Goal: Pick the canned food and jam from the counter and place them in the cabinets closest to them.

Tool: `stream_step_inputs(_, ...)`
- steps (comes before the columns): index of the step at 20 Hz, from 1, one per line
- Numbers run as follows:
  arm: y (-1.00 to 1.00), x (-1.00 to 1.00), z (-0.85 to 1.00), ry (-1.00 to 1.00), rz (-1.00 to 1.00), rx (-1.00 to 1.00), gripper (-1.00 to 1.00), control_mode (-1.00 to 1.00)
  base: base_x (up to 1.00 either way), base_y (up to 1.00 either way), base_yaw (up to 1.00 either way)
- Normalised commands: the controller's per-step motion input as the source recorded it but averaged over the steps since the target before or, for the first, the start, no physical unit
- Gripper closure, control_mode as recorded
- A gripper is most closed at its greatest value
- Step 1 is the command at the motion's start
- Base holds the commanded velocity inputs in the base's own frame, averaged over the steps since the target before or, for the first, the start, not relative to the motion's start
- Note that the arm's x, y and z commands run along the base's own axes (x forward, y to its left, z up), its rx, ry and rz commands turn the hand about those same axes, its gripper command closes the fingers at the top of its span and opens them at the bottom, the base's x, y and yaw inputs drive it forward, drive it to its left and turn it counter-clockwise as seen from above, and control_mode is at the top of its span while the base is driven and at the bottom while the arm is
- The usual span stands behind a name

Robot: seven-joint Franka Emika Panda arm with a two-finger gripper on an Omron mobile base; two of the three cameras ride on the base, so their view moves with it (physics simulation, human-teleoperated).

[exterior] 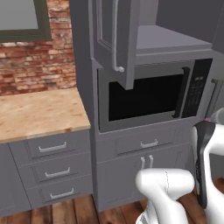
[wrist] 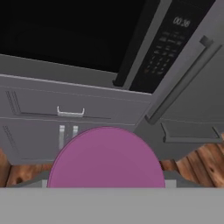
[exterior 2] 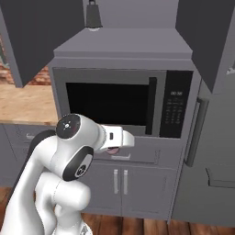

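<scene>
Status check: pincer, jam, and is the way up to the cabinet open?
Pincer shut on the jam, low before the microwave. Cabinet above it open, shelf bare. Nothing seen in the way; open door hangs left.

Evenly lit, flat and soft throughout; no glare, only faint shading under the open cabinets (exterior: pixel 114 39). Slightly blurred rendering. Microwave (exterior 2: pixel 120 103) window pure black. Purple jam (wrist: pixel 106 159) lid between jaws, smooth and featureless.

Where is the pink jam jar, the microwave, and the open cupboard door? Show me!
jam (wrist: pixel 106 158), hand view, on its round pink face.
microwave (exterior 2: pixel 108 103), right base view, on its dark window.
cabinet door (exterior: pixel 114 39), left base view, on its open panel.
</scene>
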Motion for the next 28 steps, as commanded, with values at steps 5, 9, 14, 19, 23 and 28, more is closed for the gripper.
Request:
stream_step_inputs(5,0.00,0.00,0.00,0.00,0.00,0.00,1.00,1.00,0.04,-0.07,0.00)
stream_step_inputs(9,0.00,0.00,0.00,0.00,0.00,0.00,1.00,1.00,0.42,-0.04,0.00)
stream_step_inputs(14,0.00,0.00,0.00,0.00,0.00,0.00,1.00,1.00,0.11,-0.02,0.00)
stream_step_inputs(19,0.00,0.00,0.10,0.00,0.00,0.00,1.00,-1.00,0.00,0.00,0.00)
stream_step_inputs(23,0.00,0.01,0.47,0.00,0.00,0.01,1.00,-1.00,0.00,0.00,0.00)
stream_step_inputs(28,0.00,0.01,0.60,0.00,0.00,0.00,1.00,-1.00,0.00,0.00,0.00)
